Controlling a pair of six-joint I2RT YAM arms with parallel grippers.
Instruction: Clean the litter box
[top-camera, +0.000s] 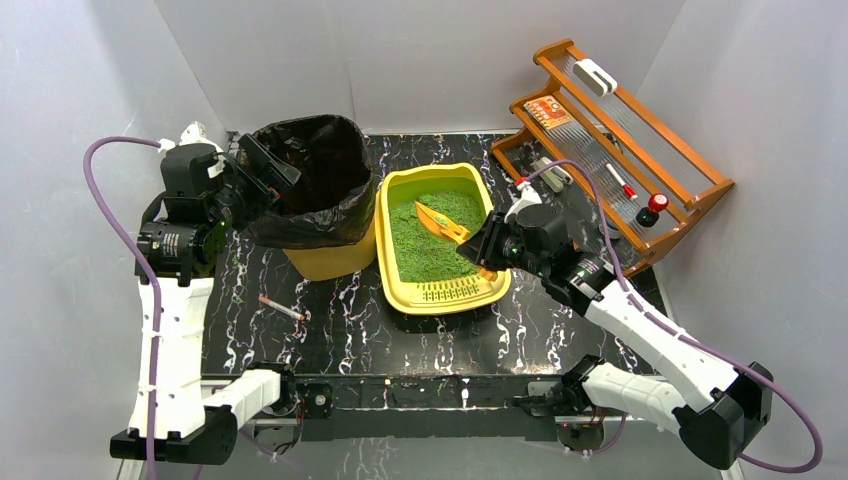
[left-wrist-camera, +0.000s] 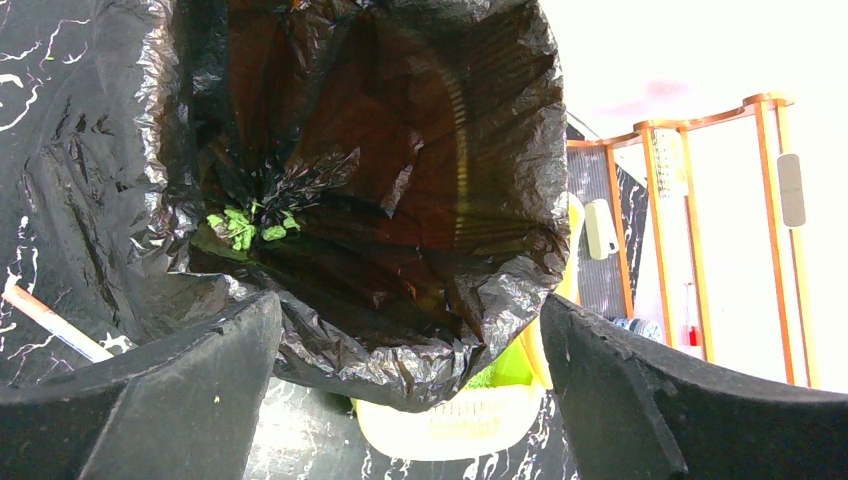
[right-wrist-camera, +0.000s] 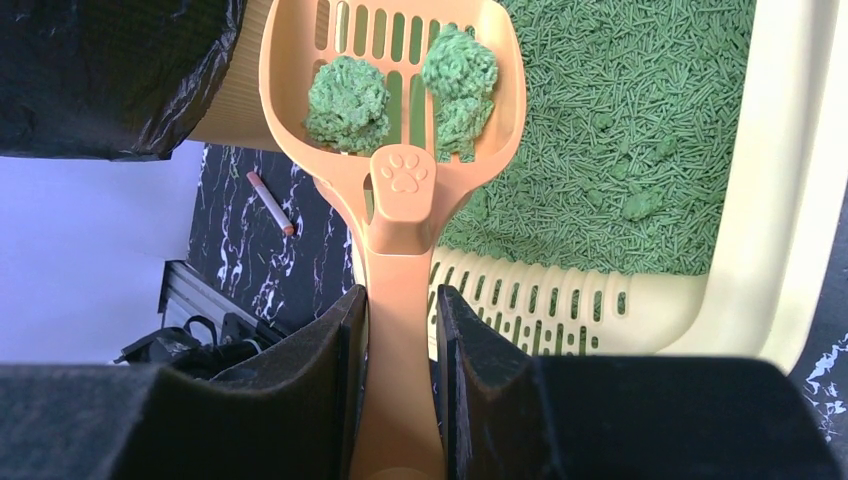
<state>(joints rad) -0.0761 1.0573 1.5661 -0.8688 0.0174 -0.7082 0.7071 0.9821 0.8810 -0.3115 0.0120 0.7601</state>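
Note:
The yellow litter box (top-camera: 443, 296) sits mid-table, filled with green litter, its slotted grate toward me. My right gripper (top-camera: 481, 247) is shut on the handle of an orange slotted scoop (top-camera: 441, 221). In the right wrist view the scoop (right-wrist-camera: 404, 190) is held above the box. It carries three green clumps (right-wrist-camera: 347, 103). My left gripper (top-camera: 270, 166) is open and empty at the left rim of the yellow bin with a black bag (top-camera: 315, 190). Its wide-apart fingers (left-wrist-camera: 180, 390) frame the bag (left-wrist-camera: 400, 200). Green bits (left-wrist-camera: 245, 228) lie at the bag's bottom.
A wooden rack (top-camera: 620, 140) with small items stands at the back right, close behind my right arm. A thin white and red stick (top-camera: 282, 307) lies on the black marbled table in front of the bin. White walls enclose the table.

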